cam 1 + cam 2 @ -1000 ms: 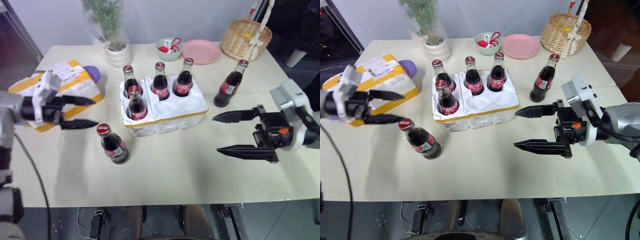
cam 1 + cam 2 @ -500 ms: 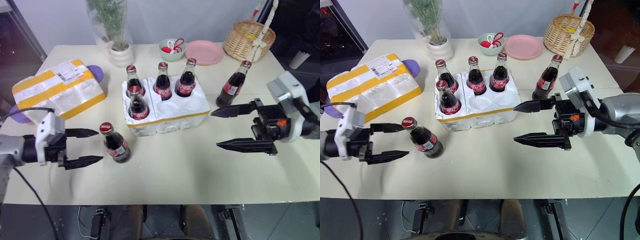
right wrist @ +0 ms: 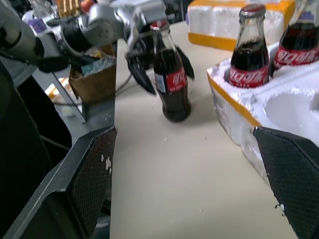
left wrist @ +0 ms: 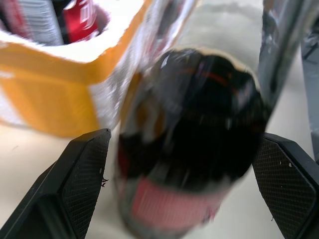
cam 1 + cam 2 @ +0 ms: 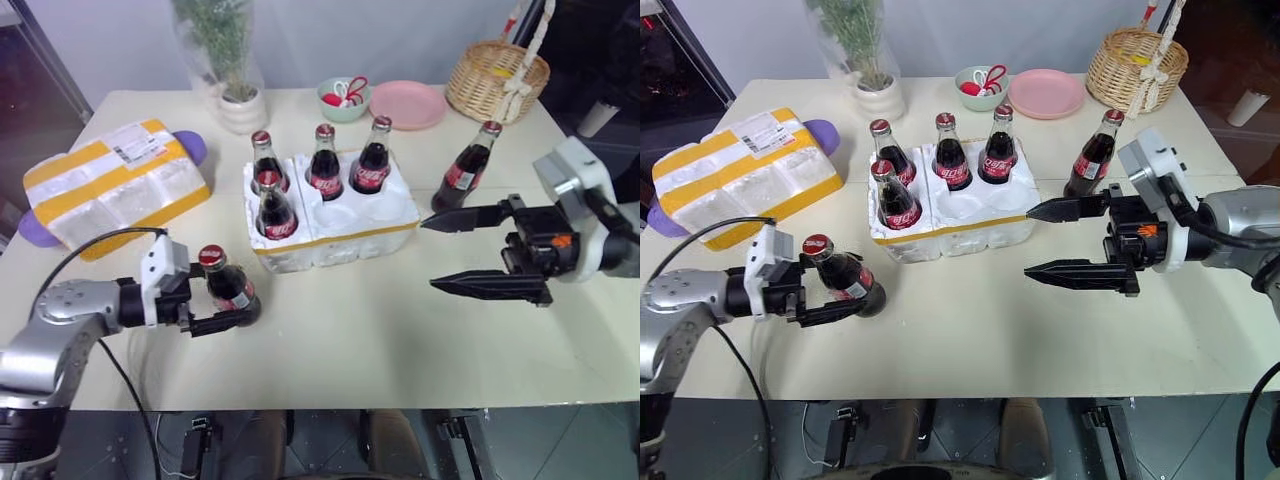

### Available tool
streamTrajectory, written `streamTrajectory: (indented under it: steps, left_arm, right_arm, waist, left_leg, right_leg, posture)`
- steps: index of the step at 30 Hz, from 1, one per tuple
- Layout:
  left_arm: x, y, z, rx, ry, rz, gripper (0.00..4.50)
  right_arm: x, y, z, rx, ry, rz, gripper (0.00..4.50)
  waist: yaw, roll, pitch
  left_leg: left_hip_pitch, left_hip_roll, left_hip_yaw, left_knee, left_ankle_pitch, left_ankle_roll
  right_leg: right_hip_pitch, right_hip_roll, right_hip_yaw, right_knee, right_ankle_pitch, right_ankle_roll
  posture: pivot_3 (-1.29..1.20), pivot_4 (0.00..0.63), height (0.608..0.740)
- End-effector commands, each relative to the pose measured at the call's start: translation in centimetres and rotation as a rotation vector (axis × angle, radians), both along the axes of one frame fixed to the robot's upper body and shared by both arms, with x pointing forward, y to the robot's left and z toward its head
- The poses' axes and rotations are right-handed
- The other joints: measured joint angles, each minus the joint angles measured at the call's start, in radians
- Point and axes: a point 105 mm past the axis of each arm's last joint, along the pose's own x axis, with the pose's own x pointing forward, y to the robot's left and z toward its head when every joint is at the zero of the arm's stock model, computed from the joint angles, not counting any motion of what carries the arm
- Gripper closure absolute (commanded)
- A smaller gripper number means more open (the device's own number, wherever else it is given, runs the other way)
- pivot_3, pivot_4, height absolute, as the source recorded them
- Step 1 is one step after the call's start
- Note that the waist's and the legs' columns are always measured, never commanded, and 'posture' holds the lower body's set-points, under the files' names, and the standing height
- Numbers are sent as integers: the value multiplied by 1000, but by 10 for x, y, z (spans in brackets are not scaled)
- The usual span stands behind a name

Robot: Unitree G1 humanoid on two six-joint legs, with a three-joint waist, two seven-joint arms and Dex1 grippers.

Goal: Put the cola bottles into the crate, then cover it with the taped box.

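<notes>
The crate [image 5: 335, 240] is a white foam tray with a yellow strip, standing mid-table with several cola bottles upright in its wells, among them one [image 5: 275, 208] at the front left. One loose cola bottle [image 5: 228, 288] stands in front of the crate's left end. My left gripper [image 5: 225, 300] is open and straddles it, with a gap at each fingertip [image 4: 79, 169]. Another loose bottle [image 5: 463, 170] stands right of the crate. My right gripper [image 5: 430, 255] hangs open and empty just right of the crate. The taped box [image 5: 115, 185] lies at the far left.
Along the table's back edge are a potted plant in a wrapper [image 5: 232, 95], a green bowl [image 5: 340, 98], a pink plate [image 5: 405, 103] and a wicker basket [image 5: 497, 78]. A purple object [image 5: 192, 146] pokes out behind the taped box.
My left gripper came down and to the right from beside the taped box, and its open fingers now flank the loose bottle. The right gripper stayed put.
</notes>
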Motion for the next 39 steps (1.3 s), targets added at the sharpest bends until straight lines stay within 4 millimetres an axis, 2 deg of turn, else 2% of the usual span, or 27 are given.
streamTrajectory:
  steps: [1, 5, 11, 15, 18, 22, 28, 31, 34, 39]
  left_arm:
    - [-3, -7, 4, -3, -24, -49, 275]
    - [-3, -7, 11, -21, -25, -59, 1735]
    - [-11, -9, 31, -62, 31, -131, 1716]
    - [-16, -20, 61, -147, 64, -222, 1716]
    - [-12, -35, 85, -217, 41, -283, 1716]
    - [4, -62, 111, -335, -35, -310, 1716]
    - [30, -97, 117, -396, -164, -221, 1716]
    - [40, -107, 116, -393, -239, -149, 1716]
    - [51, -106, 115, -389, -275, -72, 1716]
    - [44, -88, 110, -343, -225, -153, 1716]
  right_arm:
    - [-5, 3, 10, 18, -48, 8, 0]
    - [-6, 2, 9, 27, -43, -3, 0]
    - [-5, 1, 3, 40, -37, -27, 0]
    - [-3, 3, 2, 51, -40, -33, 0]
    - [-3, 4, 1, 60, -42, -35, 0]
    - [-3, 7, -1, 65, -43, -34, 0]
    - [-4, 11, 0, 82, -49, -35, 0]
    - [-5, 12, -1, 86, -48, -40, 0]
    - [-7, 12, -2, 90, -44, -45, 0]
    - [-8, 10, -3, 100, -36, -56, 0]
  waist:
    - [-1, 0, 0]
    - [0, 0, 0]
    - [0, 0, 0]
    - [2, 0, 0]
    - [1, 0, 0]
    - [0, -1, 0]
    - [-5, -1, 0]
    - [-1, -1, 0]
    - [1, -1, 0]
    - [-5, -1, 0]
  left_leg:
    - [0, 0, 0, 0, 0, 0]
    - [0, 0, 0, 0, 0, 0]
    - [0, 0, 0, 0, 0, 0]
    - [0, 0, 0, 0, 0, 0]
    - [-1, 0, 0, 1, 0, 0]
    - [0, 0, 0, 1, 0, 0]
    - [0, 0, 0, 1, 0, 0]
    - [0, 0, 0, 1, 0, 0]
    - [-1, -1, 0, 1, 0, 0]
    - [0, 0, 0, 1, 0, 0]
  right_leg:
    - [0, 0, 0, 0, 0, 0]
    - [0, 0, 0, 0, 0, 0]
    - [0, 0, 0, 0, 0, 0]
    - [0, 0, 0, 0, 0, 0]
    - [0, 0, 0, 0, 0, 0]
    - [0, 0, 0, 0, 0, 0]
    - [0, 0, 0, 1, 0, 0]
    - [0, 0, 0, 1, 0, 0]
    - [0, 0, 0, 0, 0, 0]
    - [0, 1, 0, 1, 0, 0]
  posture:
    - [0, 150, 737]
    - [0, 150, 737]
    - [0, 150, 737]
    - [0, 150, 737]
    - [0, 150, 737]
    - [0, 150, 737]
    - [0, 150, 737]
    - [0, 150, 737]
    - [0, 150, 737]
    - [0, 150, 737]
